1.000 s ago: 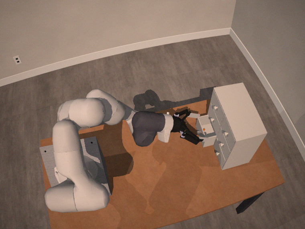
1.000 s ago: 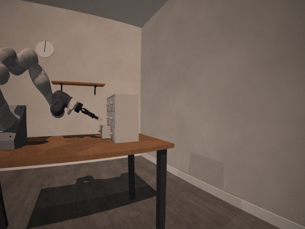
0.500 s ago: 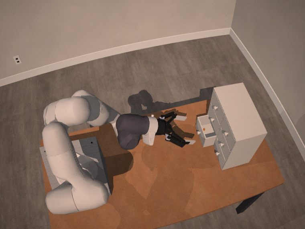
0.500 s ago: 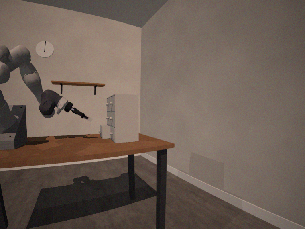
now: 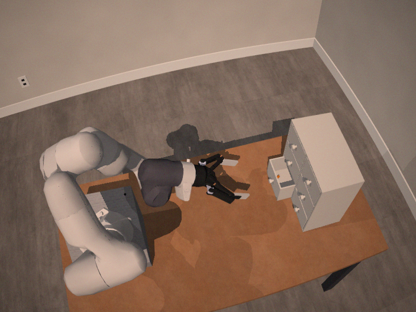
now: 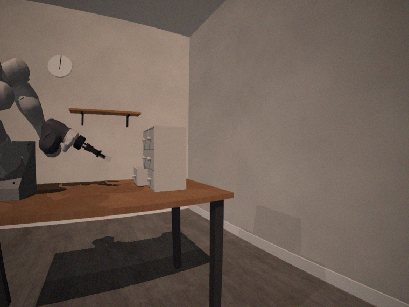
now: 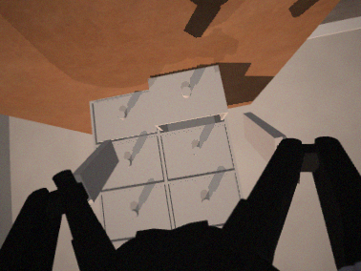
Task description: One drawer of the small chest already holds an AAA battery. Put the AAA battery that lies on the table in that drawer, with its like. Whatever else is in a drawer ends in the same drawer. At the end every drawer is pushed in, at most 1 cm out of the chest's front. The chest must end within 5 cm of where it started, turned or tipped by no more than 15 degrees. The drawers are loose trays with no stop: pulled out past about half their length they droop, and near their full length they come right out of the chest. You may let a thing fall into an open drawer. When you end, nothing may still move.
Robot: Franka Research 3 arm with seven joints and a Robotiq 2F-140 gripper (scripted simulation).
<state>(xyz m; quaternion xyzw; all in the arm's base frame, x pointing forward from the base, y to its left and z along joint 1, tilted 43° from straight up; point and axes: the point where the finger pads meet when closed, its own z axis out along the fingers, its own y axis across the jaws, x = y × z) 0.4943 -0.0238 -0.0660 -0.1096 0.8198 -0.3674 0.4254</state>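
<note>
The black hand [image 5: 240, 179] is hanging fully open and empty, facing the pale grey chest's pulled-out bottom drawer [image 5: 280, 179] near the worktop's far edge, probably opened for checking.

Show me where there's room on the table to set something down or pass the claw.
Nothing shows on the brown wooden table in the wide stretch bordered by the grey robot base, the pale six-drawer chest and the near edge. The gap between the open black claw and the pulled-out bottom drawer looks passable. Tightest: beside that jutting drawer.
</note>
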